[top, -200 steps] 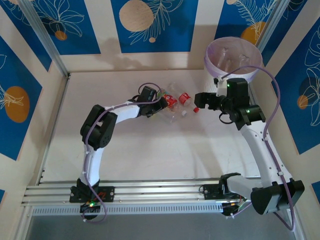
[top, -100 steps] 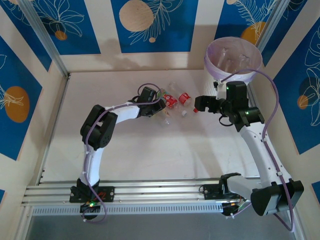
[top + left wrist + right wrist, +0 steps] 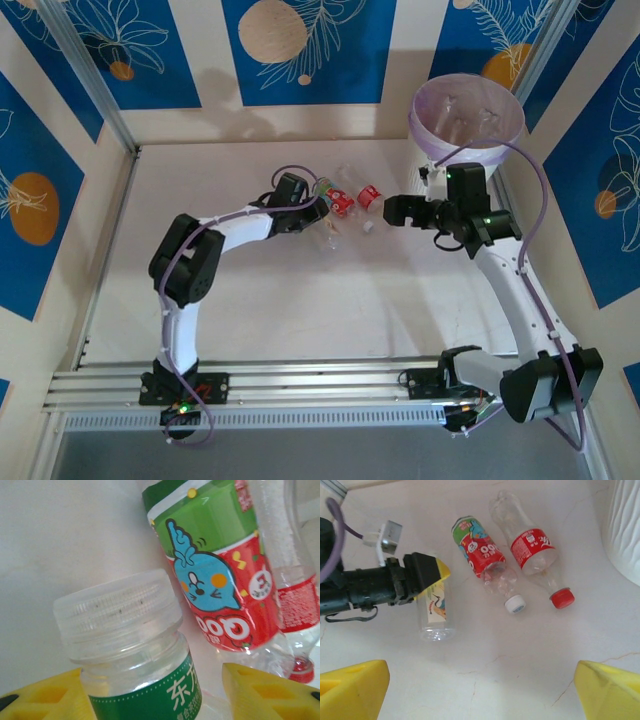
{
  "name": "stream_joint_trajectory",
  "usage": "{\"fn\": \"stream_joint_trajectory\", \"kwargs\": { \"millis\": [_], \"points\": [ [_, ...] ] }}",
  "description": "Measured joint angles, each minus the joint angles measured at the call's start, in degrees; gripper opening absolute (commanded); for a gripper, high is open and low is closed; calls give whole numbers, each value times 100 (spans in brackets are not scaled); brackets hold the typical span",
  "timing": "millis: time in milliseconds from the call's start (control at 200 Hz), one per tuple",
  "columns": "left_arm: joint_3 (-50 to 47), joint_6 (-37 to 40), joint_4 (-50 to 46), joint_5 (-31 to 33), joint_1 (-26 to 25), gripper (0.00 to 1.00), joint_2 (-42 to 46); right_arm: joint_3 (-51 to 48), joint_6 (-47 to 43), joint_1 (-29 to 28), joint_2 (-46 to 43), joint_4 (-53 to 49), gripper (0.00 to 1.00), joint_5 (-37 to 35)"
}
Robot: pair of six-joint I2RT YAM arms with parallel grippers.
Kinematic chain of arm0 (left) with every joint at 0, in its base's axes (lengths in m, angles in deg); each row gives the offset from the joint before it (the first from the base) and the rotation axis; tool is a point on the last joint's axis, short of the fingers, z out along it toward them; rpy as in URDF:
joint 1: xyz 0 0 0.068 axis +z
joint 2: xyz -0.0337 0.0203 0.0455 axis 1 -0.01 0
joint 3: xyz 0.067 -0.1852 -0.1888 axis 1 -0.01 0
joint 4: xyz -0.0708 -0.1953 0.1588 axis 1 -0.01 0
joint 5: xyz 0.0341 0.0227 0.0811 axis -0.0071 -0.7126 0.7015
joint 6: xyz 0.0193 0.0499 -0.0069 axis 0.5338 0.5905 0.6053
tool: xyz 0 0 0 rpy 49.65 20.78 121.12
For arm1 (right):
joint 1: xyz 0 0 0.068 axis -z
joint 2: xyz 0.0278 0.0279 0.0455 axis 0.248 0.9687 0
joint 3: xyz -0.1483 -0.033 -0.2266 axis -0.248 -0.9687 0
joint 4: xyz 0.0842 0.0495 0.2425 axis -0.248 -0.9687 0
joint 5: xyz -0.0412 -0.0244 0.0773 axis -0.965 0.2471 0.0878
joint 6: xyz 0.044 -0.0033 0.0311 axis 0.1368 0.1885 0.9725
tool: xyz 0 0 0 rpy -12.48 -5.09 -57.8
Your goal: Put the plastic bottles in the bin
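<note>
Plastic bottles [image 3: 345, 203] lie grouped on the tabletop [image 3: 300, 300] at centre frame in the top view, with the bin [image 3: 467, 150] at upper right. Jaws of the left gripper [image 3: 150, 700] are closed on a clear-capped bottle [image 3: 125, 625]. Jaws of the right gripper [image 3: 480, 695] are spread wide above the tabletop.

Setting: robot test cell, as I see it from my station – white table [image 3: 320, 300] boxed in by blue leaf-print panels [image 3: 160, 50], aluminium rail [image 3: 320, 385] carrying both arm bases [image 3: 180, 385]
</note>
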Motion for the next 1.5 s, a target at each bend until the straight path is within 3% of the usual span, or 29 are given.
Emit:
{"fn": "stream_joint_trajectory", "kwargs": {
  "millis": [380, 620, 1175, 1396, 1496],
  "points": [
    [-1484, -210, 428, -17, 0, 41, 1272, 0, 341, -1499, 1023, 459, 94, 125],
    [-1873, -354, 597, -20, 0, 40, 2002, 33, 494, -2028, 1805, 1032, 94, 553],
    [-2050, -673, 798, -214, -9, 38, 2124, 52, 640, -2218, 2745, 1952, 88, 984],
    [-2050, -715, 802, -208, -37, 43, 2133, 52, 730, -2225, 2828, 2116, 75, 1113],
    [-2048, -717, 804, -208, -37, 51, 2133, 52, 769, -2249, 2830, 2166, 68, 1161]
  ]
}}
